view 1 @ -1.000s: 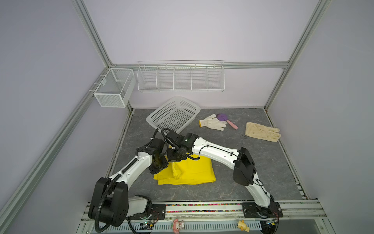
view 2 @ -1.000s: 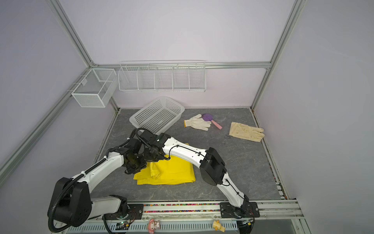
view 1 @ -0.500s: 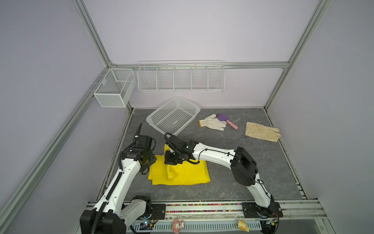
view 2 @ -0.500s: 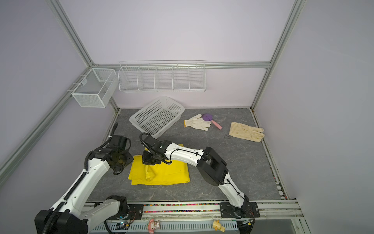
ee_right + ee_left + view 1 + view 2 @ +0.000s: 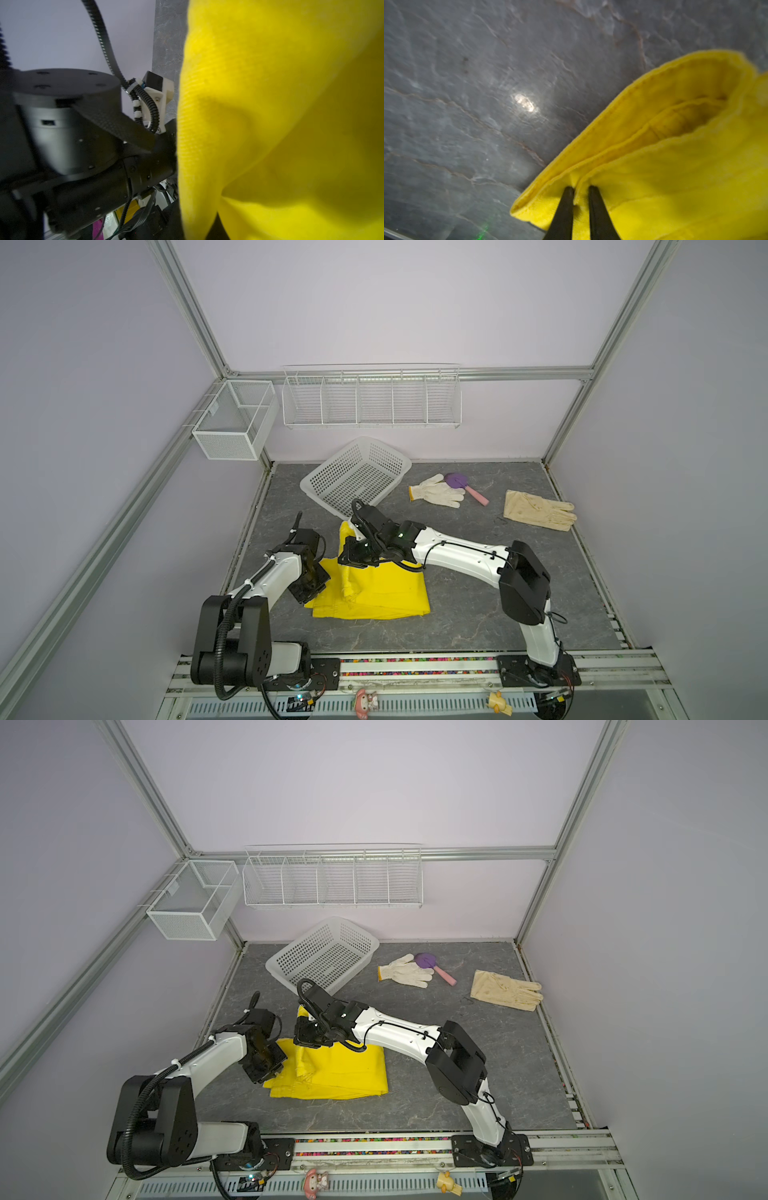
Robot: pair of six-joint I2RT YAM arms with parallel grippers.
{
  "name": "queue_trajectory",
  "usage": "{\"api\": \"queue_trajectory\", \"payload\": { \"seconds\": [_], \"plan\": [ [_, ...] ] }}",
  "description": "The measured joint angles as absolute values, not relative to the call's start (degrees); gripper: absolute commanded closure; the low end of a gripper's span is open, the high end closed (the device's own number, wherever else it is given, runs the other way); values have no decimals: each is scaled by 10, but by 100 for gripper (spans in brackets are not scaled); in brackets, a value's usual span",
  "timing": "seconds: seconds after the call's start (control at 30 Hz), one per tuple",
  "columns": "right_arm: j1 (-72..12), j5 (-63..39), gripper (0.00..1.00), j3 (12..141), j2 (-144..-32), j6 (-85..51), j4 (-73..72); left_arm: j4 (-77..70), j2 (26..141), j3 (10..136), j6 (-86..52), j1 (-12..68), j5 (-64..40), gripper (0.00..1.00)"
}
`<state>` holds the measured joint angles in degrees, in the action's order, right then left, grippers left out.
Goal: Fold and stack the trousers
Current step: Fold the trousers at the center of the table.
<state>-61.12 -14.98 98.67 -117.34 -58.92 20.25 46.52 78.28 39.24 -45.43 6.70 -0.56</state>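
My left end effector (image 5: 579, 188) is pinching the trousers (image 5: 374, 593) by an edge; my right end effector (image 5: 348, 559) is gripping a flap for folding.

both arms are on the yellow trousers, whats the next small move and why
Probably bring the right end effector left and down and let go, while the left stays low at the edge, so the raised fold is laid over the flat part. The left end effector is pinched on the trousers at a stitched edge, the right end effector holds up a raised fold, and the rest lies flat.
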Motion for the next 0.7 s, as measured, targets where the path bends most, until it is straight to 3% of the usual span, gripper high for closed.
{"api": "queue_trajectory", "payload": {
  "seconds": [0.33, 0.57, 0.7],
  "plan": [
    [-622, -170, 87, 1028, -1219, -613, 173, 470, 784, 397, -452, 65, -10, 88],
    [-622, -174, 72, 1054, -1275, -622, 161, 503, 759, 407, -447, 64, 2, 83],
    [-621, -176, 71, 1065, -1288, -626, 159, 549, 720, 453, -442, 64, 27, 77]
  ]
}}
